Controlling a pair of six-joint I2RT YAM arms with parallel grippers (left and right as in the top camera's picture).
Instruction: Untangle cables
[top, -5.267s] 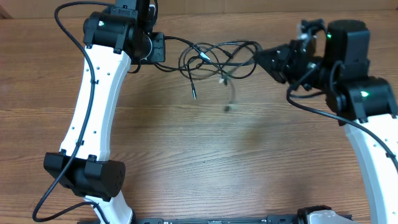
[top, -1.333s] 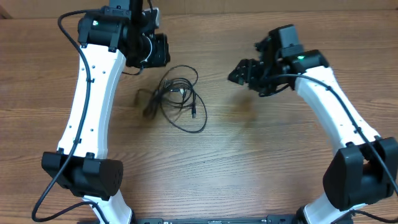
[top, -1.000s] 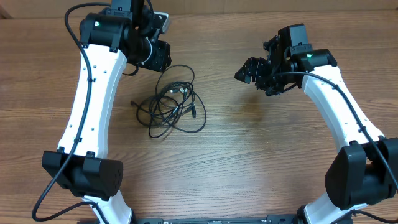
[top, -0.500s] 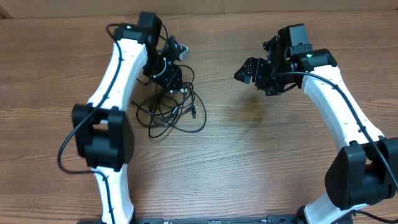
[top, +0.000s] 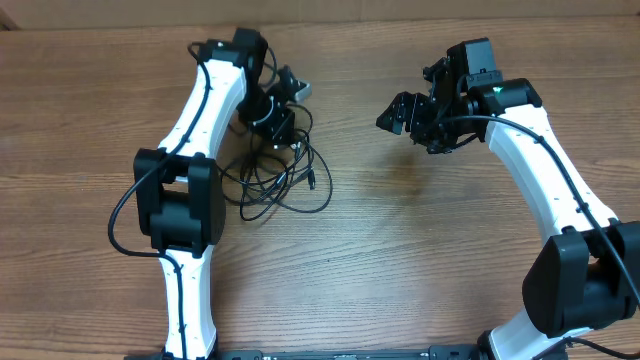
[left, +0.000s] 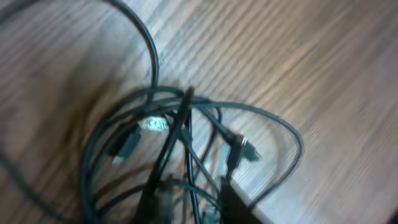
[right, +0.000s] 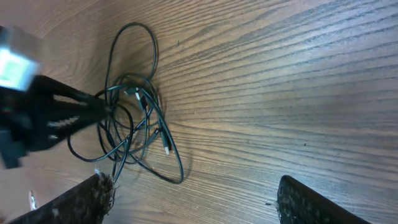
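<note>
The left gripper meets the cables at the tangle's 12 o'clock edge, grip indiscernible, far nearer than the spread-open right gripper off at 2 o'clock.

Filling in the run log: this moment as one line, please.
cables: tangled | left claw: at cables, grip unclear | right claw: open, empty

Brown wood-grain table. On it: one loose tangle of thin black cables, left of centre, nearer the far edge.
</note>
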